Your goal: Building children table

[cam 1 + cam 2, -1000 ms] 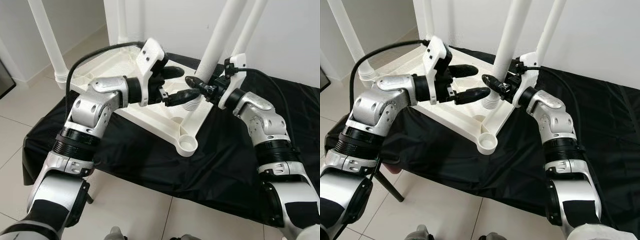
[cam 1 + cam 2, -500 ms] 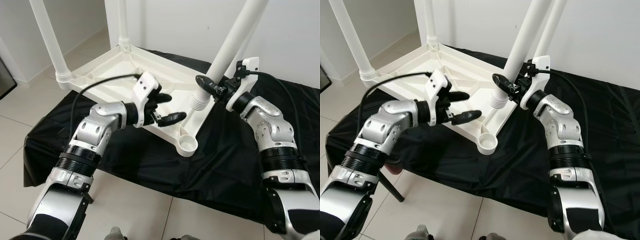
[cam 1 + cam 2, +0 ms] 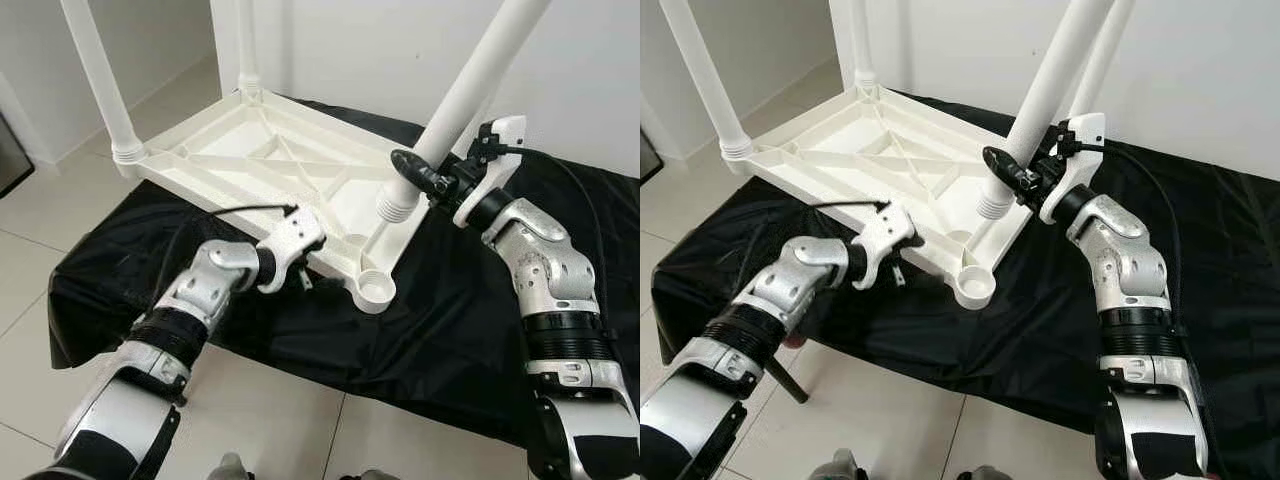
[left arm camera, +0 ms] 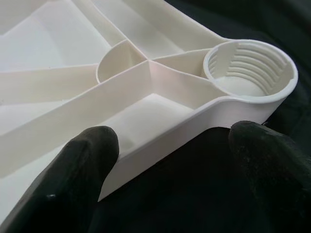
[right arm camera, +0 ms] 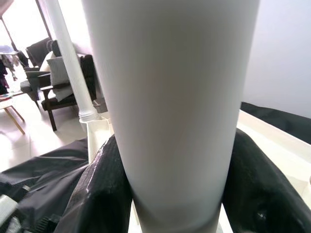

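Now the right end effector (image 3: 428,181) clamps the stiff, light-looking plastic leg (image 3: 462,95) low above the upturned tabletop (image 3: 262,165) on the black-draped desk (image 3: 470,310), while the left end effector (image 4: 170,165) spreads wide beside the empty threaded socket (image 4: 250,70).

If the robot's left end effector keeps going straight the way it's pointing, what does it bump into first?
Most likely the white table frame's edge, just beside the empty screw socket. The left end effector is open, its fingers on either side of that edge above the black cloth.

White table (image 3: 250,160), black cloth (image 3: 440,320)
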{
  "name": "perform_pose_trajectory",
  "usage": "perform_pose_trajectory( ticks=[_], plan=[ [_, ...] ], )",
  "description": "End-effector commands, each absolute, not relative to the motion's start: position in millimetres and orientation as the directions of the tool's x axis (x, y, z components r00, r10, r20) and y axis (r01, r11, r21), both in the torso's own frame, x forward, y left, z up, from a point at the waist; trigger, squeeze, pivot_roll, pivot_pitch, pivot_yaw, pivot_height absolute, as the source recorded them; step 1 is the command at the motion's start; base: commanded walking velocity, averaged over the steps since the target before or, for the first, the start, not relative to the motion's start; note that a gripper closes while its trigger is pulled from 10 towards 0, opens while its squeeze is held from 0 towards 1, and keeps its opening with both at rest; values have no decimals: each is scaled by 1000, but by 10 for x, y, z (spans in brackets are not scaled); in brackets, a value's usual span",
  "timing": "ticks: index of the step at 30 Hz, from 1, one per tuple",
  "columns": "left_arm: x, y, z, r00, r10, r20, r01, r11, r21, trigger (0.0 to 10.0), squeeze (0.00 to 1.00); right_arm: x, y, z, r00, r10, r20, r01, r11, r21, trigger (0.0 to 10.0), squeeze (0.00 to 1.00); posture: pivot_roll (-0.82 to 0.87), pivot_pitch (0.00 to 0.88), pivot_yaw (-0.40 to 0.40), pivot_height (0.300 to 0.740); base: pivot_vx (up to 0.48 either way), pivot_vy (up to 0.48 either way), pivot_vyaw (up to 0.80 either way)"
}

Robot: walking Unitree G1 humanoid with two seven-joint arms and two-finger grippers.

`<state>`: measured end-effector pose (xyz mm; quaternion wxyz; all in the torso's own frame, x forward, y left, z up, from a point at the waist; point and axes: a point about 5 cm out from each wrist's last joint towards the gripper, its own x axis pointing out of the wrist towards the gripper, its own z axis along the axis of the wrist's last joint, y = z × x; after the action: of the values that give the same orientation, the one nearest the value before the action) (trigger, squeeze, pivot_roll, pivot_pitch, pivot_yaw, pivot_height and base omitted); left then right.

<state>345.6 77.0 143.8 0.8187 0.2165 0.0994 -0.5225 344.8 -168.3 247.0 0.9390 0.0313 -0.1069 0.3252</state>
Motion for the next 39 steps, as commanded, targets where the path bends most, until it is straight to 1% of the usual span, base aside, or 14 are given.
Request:
perform_pose_trajectory(
  ticks=[1, 6, 12, 14, 19, 22, 23, 26, 27, 28, 34, 39],
  plan=[
    [3480, 764, 1327, 482, -766, -425, 875, 397, 277, 10000, 0, 3412, -1697, 2523, 761, 603, 240, -618, 786, -14, 10000, 0, -23, 0, -38, 740, 0, 0, 0],
    [3532, 754, 1256, 522, -725, -449, 852, 424, 307, 10000, 0, 3372, -1678, 2529, 755, 611, 238, -625, 780, -17, 10000, 0, -33, 0, -34, 740, 0, 0, 0],
    [3549, 732, 1231, 516, -719, -465, 857, 418, 303, 10000, 0, 3359, -1691, 2541, 758, 607, 238, -621, 783, -21, 10000, 0, -39, 0, -30, 740, 0, 0, 0],
    [3583, 735, 1217, 541, -696, -473, 841, 438, 319, 10000, 0, 3352, -1697, 2553, 760, 604, 239, -618, 786, -24, 10000, 0, -44, 0, -25, 740, 0, 0, 0],
    [3611, 733, 1200, 561, -677, -477, 828, 459, 322, 10000, 0, 3342, -1695, 2560, 762, 601, 242, -615, 788, -23, 10000, 0, -48, 0, -19, 740, 0, 0, 0],
    [3602, 708, 1166, 551, -672, -495, 835, 443, 327, 10000, 0, 3332, -1700, 2566, 764, 597, 244, -611, 791, -23, 10000, 0, -51, 0, -17, 740, 0, 0, 0],
    [3583, 670, 1146, 535, -682, -499, 845, 427, 323, 10000, 0, 3325, -1711, 2570, 767, 594, 244, -608, 794, -23, 10000, 0, -53, 0, -16, 740, 0, 0, 0],
    [3564, 627, 1127, 518, -693, -502, 855, 415, 311, 10000, 0, 3320, -1723, 2576, 769, 590, 245, -604, 797, -23, 10000, 0, -55, 0, -14, 740, 0, 0, 0],
    [3534, 544, 1111, 490, -716, -497, 872, 402, 280, 10000, 0, 3315, -1748, 2589, 775, 583, 245, -596, 803, -24, 10000, 0, -57, 0, -13, 740, 0, 0, 0],
    [3530, 528, 1109, 485, -720, -496, 874, 401, 274, 10000, 0, 3314, -1753, 2591, 776, 581, 245, -595, 804, -24, 10000, 0, -57, 0, -13, 740, 0, 0, 0],
    [3532, 419, 1152, 482, -739, -471, 876, 399, 271, 10000, 0, 3312, -1766, 2599, 779, 578, 244, -591, 806, -22, 10000, 0, -57, 0, -14, 740, 0, 0, 0],
    [3565, 341, 1222, 493, -749, -443, 870, 418, 262, 10000, 0, 3305, -1755, 2585, 780, 578, 241, -592, 806, -16, 10000, 0, -56, 0, -14, 740, 0, 0, 0]
  ],
)
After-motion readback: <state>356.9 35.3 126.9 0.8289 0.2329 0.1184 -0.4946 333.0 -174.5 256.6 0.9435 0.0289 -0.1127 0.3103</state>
